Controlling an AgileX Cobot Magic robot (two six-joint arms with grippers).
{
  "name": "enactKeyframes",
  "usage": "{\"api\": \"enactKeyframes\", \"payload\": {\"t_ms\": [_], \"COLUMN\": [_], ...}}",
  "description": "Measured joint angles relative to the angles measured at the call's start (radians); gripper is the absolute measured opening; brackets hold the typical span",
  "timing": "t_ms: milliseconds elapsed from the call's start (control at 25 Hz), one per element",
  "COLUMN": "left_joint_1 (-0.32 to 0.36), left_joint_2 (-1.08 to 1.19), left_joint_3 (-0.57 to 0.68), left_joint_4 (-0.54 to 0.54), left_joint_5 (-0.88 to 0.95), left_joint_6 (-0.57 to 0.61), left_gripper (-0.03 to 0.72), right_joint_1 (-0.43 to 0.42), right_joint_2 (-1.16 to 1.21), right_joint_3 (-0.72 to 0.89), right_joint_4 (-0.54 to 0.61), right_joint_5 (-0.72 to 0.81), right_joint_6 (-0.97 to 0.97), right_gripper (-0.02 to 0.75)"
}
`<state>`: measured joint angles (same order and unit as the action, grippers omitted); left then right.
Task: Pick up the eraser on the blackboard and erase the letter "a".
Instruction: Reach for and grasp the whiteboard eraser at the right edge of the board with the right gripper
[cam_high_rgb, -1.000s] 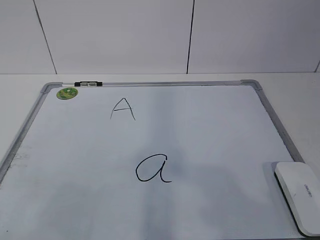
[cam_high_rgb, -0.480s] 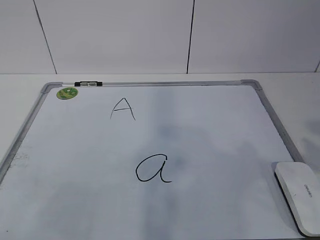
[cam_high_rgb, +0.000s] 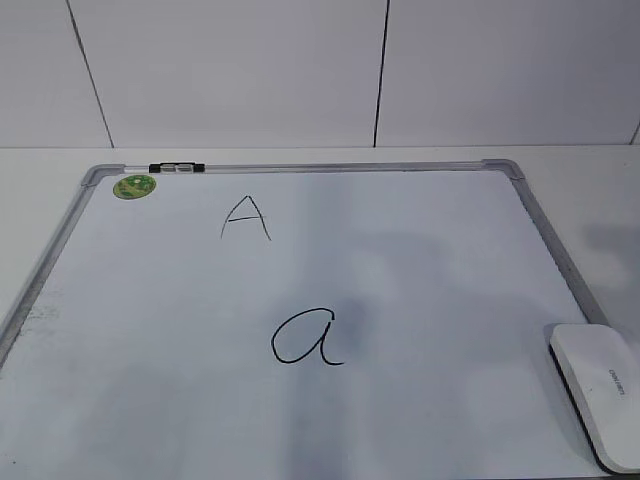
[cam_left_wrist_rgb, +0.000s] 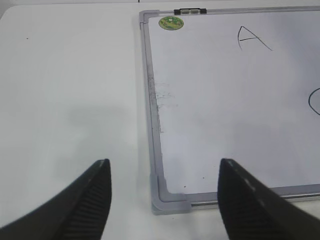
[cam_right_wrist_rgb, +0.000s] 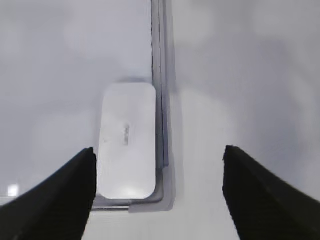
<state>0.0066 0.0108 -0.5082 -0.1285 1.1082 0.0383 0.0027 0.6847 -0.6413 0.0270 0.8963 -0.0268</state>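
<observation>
The blackboard (cam_high_rgb: 150, 300) is a white dry-erase board with a grey frame, lying flat on the table. The cursive letter "a" (cam_high_rgb: 307, 338) is at its lower middle. The white eraser (cam_high_rgb: 597, 391) lies at the board's near right corner; it also shows in the right wrist view (cam_right_wrist_rgb: 127, 141). My right gripper (cam_right_wrist_rgb: 159, 189) is open and empty, above that corner, with the eraser between its left finger and the frame. My left gripper (cam_left_wrist_rgb: 164, 197) is open and empty above the board's near left corner (cam_left_wrist_rgb: 167, 195). Neither gripper shows in the exterior view.
A thin capital "A" (cam_high_rgb: 245, 217) is at the board's upper middle, also seen in the left wrist view (cam_left_wrist_rgb: 252, 38). A round green sticker (cam_high_rgb: 134, 186) and a black clip (cam_high_rgb: 177, 168) are at the far left corner. White table surrounds the board; a white wall stands behind.
A faint shadow on the board has drifted toward the right. The eraser, the board and the letters have not moved.
</observation>
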Motion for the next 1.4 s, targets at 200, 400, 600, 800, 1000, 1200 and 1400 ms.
{"api": "enactKeyframes", "payload": {"t_ms": [200,400,600,800,1000,1200,1400], "left_joint_1": [0.000,0.000,0.000,0.000,0.000,0.000,0.000], "left_joint_2": [0.000,0.000,0.000,0.000,0.000,0.000,0.000], "left_joint_3": [0.000,0.000,0.000,0.000,0.000,0.000,0.000], "left_joint_4": [0.000,-0.001,-0.001,-0.001,-0.001,-0.001,-0.001], "left_joint_5": [0.000,0.000,0.000,0.000,0.000,0.000,0.000], "left_joint_6": [0.000,0.000,0.000,0.000,0.000,0.000,0.000], "left_gripper": [0.497,0.497,0.497,0.497,0.497,0.497,0.497], "right_joint_1": [0.000,0.000,0.000,0.000,0.000,0.000,0.000], "right_joint_2": [0.118,0.210,0.323,0.406,0.445,0.450,0.450], "right_joint_3": [0.000,0.000,0.000,-0.010,-0.073,-0.108,-0.108], "right_joint_4": [0.011,0.092,0.139,0.142,0.159,0.169,0.171], "right_joint_5": [0.028,0.040,0.044,0.044,0.054,0.047,0.078], "right_joint_6": [0.000,-0.059,-0.100,-0.121,-0.125,-0.127,-0.131], "right_gripper": [0.593,0.593,0.593,0.593,0.593,0.593,0.593]}}
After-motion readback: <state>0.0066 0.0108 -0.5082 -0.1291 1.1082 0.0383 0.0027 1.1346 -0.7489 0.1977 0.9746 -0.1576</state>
